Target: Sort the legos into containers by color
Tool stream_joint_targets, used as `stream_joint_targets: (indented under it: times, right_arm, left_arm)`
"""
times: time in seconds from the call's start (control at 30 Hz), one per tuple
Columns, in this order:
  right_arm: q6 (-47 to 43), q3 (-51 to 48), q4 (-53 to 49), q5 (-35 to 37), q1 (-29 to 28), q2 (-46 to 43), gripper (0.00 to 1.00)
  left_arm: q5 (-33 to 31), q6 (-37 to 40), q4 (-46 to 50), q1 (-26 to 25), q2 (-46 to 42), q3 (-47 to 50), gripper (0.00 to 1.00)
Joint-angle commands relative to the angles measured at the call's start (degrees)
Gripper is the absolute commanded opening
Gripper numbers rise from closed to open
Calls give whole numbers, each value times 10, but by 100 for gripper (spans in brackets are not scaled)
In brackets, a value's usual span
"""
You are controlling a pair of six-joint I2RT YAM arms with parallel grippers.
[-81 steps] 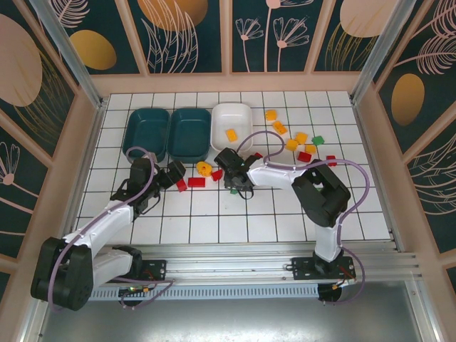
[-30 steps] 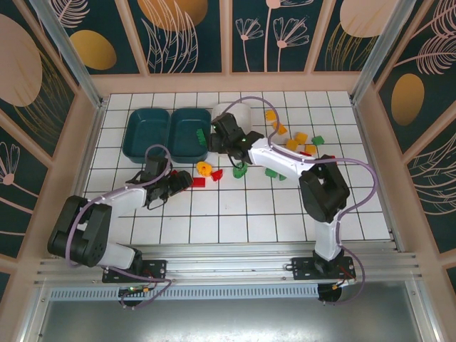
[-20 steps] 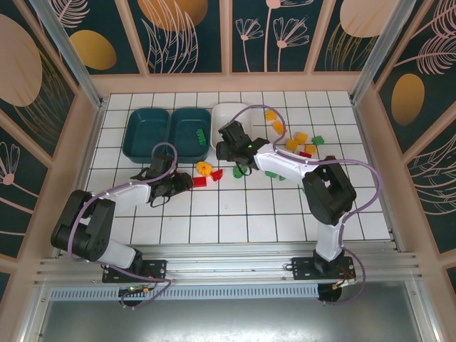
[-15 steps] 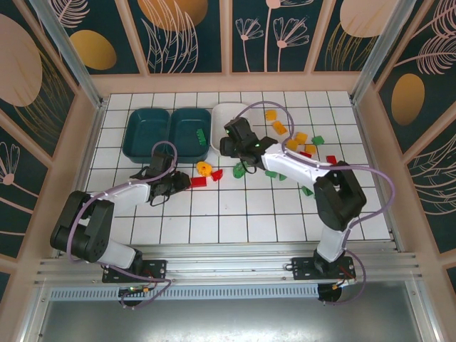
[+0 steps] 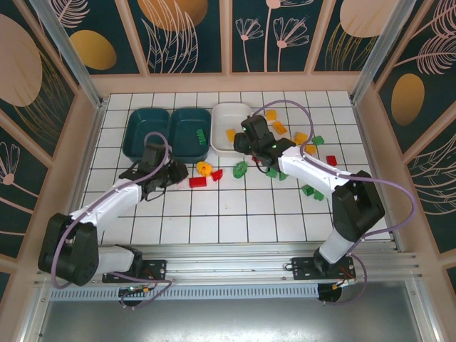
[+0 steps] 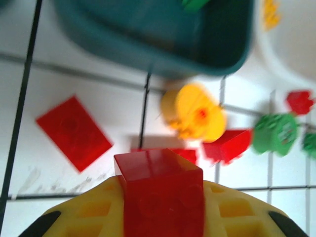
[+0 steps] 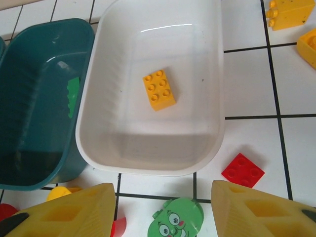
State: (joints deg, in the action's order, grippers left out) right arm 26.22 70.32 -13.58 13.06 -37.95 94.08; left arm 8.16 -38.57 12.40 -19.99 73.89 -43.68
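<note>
Left pincer (image 6: 160, 207) is pinching a red brick (image 6: 159, 173) – jaws pressed on its sides, with the brick lifted clear of the table (image 5: 235, 214), probably for carrying to a tray. The brick is glossy and blocky, its plain face toward the wrist camera. It hangs at about 7 o'clock of the middle teal tray (image 5: 187, 135), which holds one green brick (image 7: 73, 90). The far-left teal tray (image 5: 146, 132) seems unclaimed by any colour, so my guess is red goes there.

Right pincer (image 7: 163, 192) is partly open with nothing between the fingers. It hovers at the 6 o'clock rim of the white tray (image 7: 148, 165) – a spot that suits reaching for a loose piece. One orange-yellow brick (image 7: 159, 89) lies flat, studs up, mid-tray.

Loose legos:
- A green round face piece (image 7: 176, 217) sits just beside that rim.
- A small red plate (image 7: 242, 170) lies at 5 o'clock of the white tray.
- A yellow round piece (image 6: 193, 111) and a flat red brick (image 6: 74, 132) lie under the left wrist.
- A mixed cluster (image 5: 306, 146) sits at 3 o'clock of the white tray.
</note>
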Motion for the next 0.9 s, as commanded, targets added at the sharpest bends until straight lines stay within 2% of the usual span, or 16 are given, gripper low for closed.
stream_joint_targets:
  times: [0.0,0.13,0.23,0.4,0.5,0.67,0.7,0.77,0.87]
  right_arm:
    - [-6,-17,15,7,16,-13,54]
    - [-15,-16,22,-21,13,-3,54]
    - [-38,-10,26,-25,-20,14,55]
    - [-57,1,38,-13,-84,56,57]
    - [-75,16,49,-9,-113,91,58]
    - [-138,61,57,0,-141,153,62]
    - [-149,70,59,0,-141,166,63]
    - [-169,91,53,1,-141,191,63]
    - [-189,120,49,-8,-141,221,64]
  left_arm:
    - [-41,-10,23,20,-9,-54,14]
    - [-15,-22,-15,108,22,-93,12]
    - [-22,-24,-23,159,74,-138,12]
    - [-11,-40,-48,224,169,-193,13]
    - [37,-42,-45,244,239,-243,15]
    - [52,-41,-34,247,317,-306,31]
    - [60,-42,-34,247,325,-315,41]
    - [72,-44,-35,247,333,-324,53]
    - [82,-45,-37,248,325,-326,67]
